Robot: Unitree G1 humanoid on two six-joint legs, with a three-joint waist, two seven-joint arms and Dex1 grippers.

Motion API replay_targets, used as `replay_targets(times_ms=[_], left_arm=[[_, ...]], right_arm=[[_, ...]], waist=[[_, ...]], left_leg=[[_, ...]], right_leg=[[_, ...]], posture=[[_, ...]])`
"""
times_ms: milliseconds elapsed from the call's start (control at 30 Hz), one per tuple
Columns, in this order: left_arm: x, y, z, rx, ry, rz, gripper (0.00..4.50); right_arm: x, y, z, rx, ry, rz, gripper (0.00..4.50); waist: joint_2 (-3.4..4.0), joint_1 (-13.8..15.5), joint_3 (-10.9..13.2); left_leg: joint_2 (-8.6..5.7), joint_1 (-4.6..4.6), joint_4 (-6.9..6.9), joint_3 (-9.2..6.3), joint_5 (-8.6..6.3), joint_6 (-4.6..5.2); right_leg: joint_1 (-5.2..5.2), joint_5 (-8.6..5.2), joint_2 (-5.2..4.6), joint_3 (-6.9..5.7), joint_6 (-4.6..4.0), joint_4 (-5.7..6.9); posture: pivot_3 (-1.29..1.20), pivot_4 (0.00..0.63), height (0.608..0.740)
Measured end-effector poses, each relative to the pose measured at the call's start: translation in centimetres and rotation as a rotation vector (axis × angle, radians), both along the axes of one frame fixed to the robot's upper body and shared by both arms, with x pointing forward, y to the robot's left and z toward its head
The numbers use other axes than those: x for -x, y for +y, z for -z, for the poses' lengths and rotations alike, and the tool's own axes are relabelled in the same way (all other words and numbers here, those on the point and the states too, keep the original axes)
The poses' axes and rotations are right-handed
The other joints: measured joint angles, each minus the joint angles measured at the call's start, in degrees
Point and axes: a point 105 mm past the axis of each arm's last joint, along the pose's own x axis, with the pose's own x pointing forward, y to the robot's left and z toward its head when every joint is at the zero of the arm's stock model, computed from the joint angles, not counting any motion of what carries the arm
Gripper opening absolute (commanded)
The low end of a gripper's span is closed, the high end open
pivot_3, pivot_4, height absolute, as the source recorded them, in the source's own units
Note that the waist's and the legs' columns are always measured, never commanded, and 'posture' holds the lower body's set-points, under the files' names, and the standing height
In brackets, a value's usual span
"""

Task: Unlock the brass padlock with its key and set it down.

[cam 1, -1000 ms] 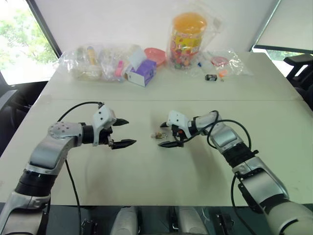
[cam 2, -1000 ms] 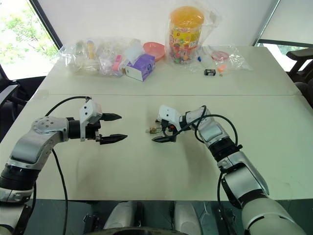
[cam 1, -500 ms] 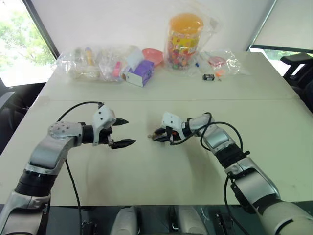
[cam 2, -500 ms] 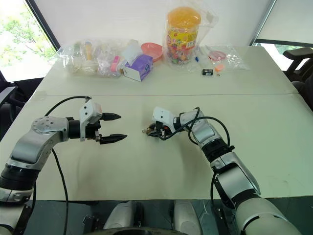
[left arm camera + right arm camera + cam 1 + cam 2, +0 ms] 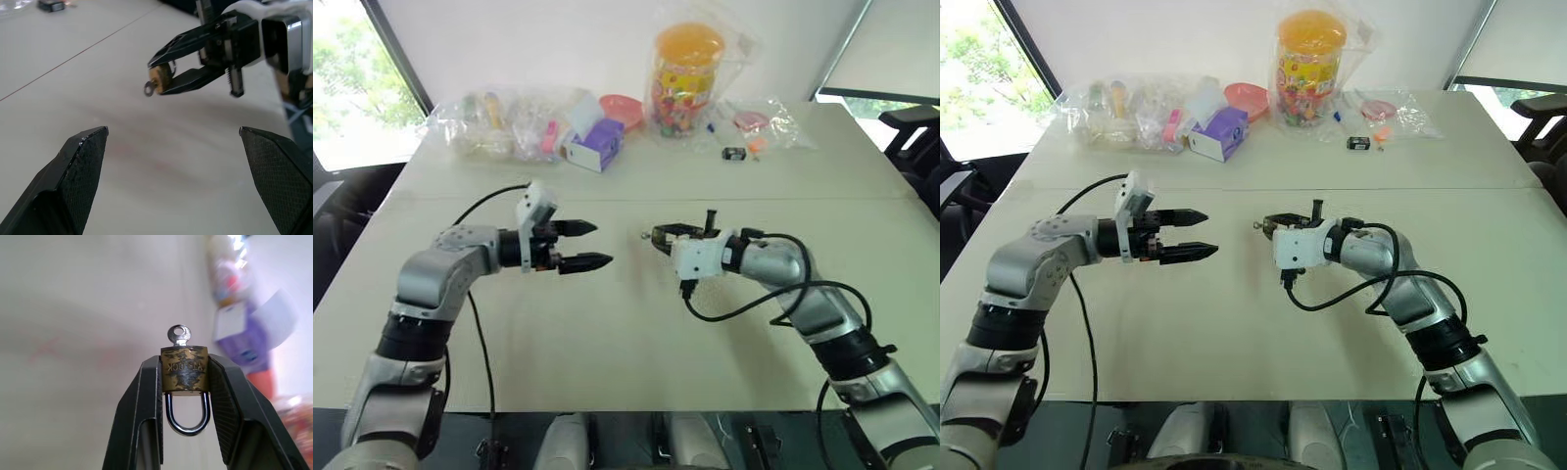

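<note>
Noting the left tool (image 5: pixel 599 245) hovering above the pale counter (image 5: pixel 607 352), black fingers spread wide, gripping nothing, pointing across toward the right tool.

Finding open air between the two tools, nothing standing in the way, the counter beneath lying bare.

Locating the small golden-yellow brass padlock with the silvery shackle (image 5: pixel 184 372) off the counter, pinched by its narrow sides between the fingers of the right tool (image 5: pixel 653 235), jaws closing narrowly on the body. Observing the shackle lying back between the fingers, toward the wrist, both legs appearing seated in the body, so judging the lock not yet opened.

Seeing the thin silvery key (image 5: pixel 179 334) sitting in the keyhole, ringed head projecting beyond the fingertips. Confirming in the left wrist view: key head sticking out toward the left tool, near but apart from it.

Judging the long axis of lock and key running roughly level, in line with the right tool and aiming at the left one; therefore expecting the left tool, being nearer the key head, to be closing on that head and twisting it. Flagging the risk: a tiny head, slipping easily.

Recording, well apart along the far edge: clear plastic bags (image 5: pixel 494 122), a purple box (image 5: pixel 597 144), a pink bowl (image 5: pixel 622 108), an orange-lidded jar (image 5: pixel 690 73), a small black object (image 5: pixel 735 154).
</note>
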Motion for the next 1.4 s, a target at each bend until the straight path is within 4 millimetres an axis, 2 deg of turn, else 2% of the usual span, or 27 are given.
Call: replay_targets(times_ms=[167,200,267,500,867,967,1033,1400], left_arm=[[0.7,-1.2,-2.4,0.098,0.088,0.1,4.5],[0.7,-1.3,-2.7,0.116,0.096,0.108,4.24],[0.7,-1.3,-2.8,0.13,0.108,0.107,3.62],[0.5,-0.9,-2.3,0.126,0.124,0.091,0.13],[0.5,-1.0,-1.9,0.107,0.122,0.094,0.13],[0.5,-0.9,-1.9,0.107,0.121,0.094,0.89],[0.4,-0.9,-1.9,0.102,0.113,0.089,1.76],[0.3,-1.2,-2.0,0.107,0.093,0.085,1.76]], right_arm=[[0.9,0.6,-1.6,-0.004,-0.106,-0.042,0.71],[1.0,0.7,-1.7,0.001,-0.114,-0.048,0.71],[1.1,0.7,-1.8,0.009,-0.123,-0.054,0.71],[2.1,1.3,-3.0,-0.017,-0.149,-0.11,0.71],[3.2,2.0,-3.6,-0.067,-0.041,-0.187,0.71],[3.2,1.9,-3.6,-0.063,-0.027,-0.19,0.71],[3.2,1.9,-3.5,-0.064,-0.016,-0.192,0.71],[3.3,2.1,-3.6,-0.097,0.083,-0.207,0.71]], waist=[[-0.01,0.06,0.0],[0.0,0.08,0.0],[-0.01,0.09,0.01],[-0.01,0.16,0.01],[-0.02,0.19,0.01],[-0.02,0.2,0.01],[-0.02,0.19,0.01],[-0.02,0.23,0.01]], left_leg=[[0.03,0.07,0.0,-0.02,0.04,-0.08],[0.03,0.08,0.0,-0.01,0.04,-0.08],[0.03,0.07,0.0,0.0,0.04,-0.08],[0.02,0.08,0.0,0.01,0.05,-0.08],[0.02,0.08,0.0,0.0,0.04,-0.08],[0.02,0.07,0.0,0.01,0.04,-0.08],[0.02,0.08,0.0,0.01,0.04,-0.08],[0.02,0.08,0.0,0.01,0.04,-0.07]], right_leg=[[0.01,-0.01,0.13,0.09,-0.01,0.1],[0.01,-0.01,0.12,0.12,-0.01,0.1],[0.01,-0.01,0.11,0.14,-0.02,0.08],[0.01,-0.01,0.11,0.17,-0.02,0.08],[0.01,-0.01,0.11,0.18,-0.02,0.08],[0.01,-0.01,0.11,0.18,-0.02,0.08],[0.01,-0.01,0.11,0.18,-0.02,0.08],[0.01,-0.01,0.1,0.19,-0.02,0.08]], posture=[[0.0,0.15,0.74],[0.0,0.15,0.74],[0.0,0.15,0.74],[0.0,0.15,0.74],[0.0,0.15,0.74],[0.0,0.15,0.74],[0.0,0.15,0.74],[0.0,0.15,0.74]])
